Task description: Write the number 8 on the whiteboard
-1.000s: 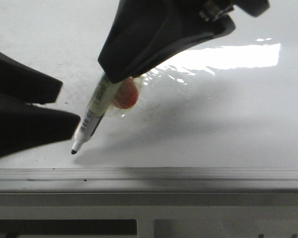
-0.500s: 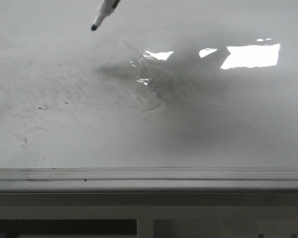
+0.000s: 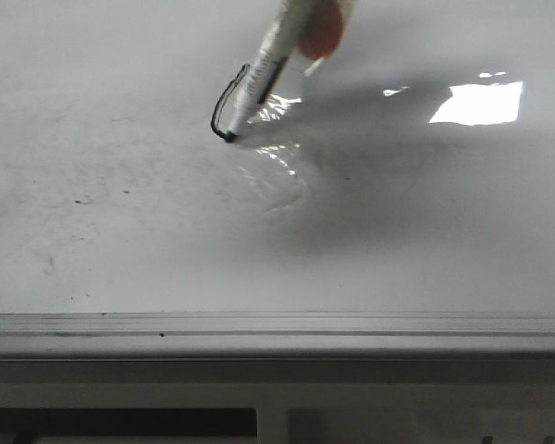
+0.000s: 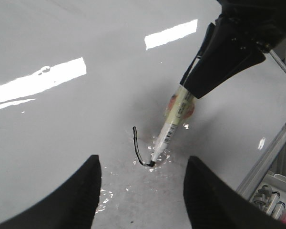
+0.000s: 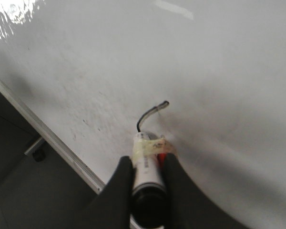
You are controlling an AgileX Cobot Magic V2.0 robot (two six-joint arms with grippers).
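My right gripper is clamped on the marker, its tip touching the whiteboard at the end of a short curved black stroke of the number 8. My left gripper hangs spread apart, just short of the stroke.

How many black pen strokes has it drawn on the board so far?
1: a single curved black stroke on the whiteboard, ending at the marker tip, held by the right gripper. The marker may hide part of it.
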